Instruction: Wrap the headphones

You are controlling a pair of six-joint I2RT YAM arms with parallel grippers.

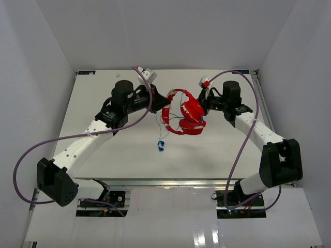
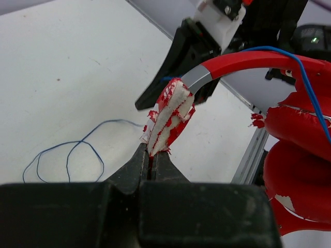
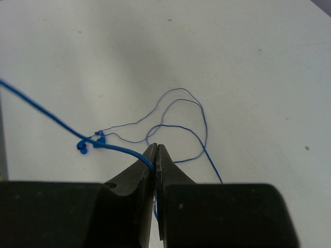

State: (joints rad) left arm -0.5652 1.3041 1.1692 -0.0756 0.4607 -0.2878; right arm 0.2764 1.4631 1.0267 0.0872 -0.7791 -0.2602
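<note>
The bright red over-ear headphones with a padded headband and round earcups (image 1: pixel 189 111) were between the two arms, over the middle of the white bench (image 1: pixel 217 155). The left fingers (image 2: pixel 153 156) were pinched shut on the headband's frayed middle, where white foam (image 2: pixel 170 116) showed through flaking red skin. That crumbling padding could tear or slip free under a pull. The right fingers (image 3: pixel 155 156) were clamped on the thin blue cord (image 3: pixel 119 149), whose slack lay in loose loops on the bench. Winding could snag or knot those loops, and a hard tug might strain the cord.
</note>
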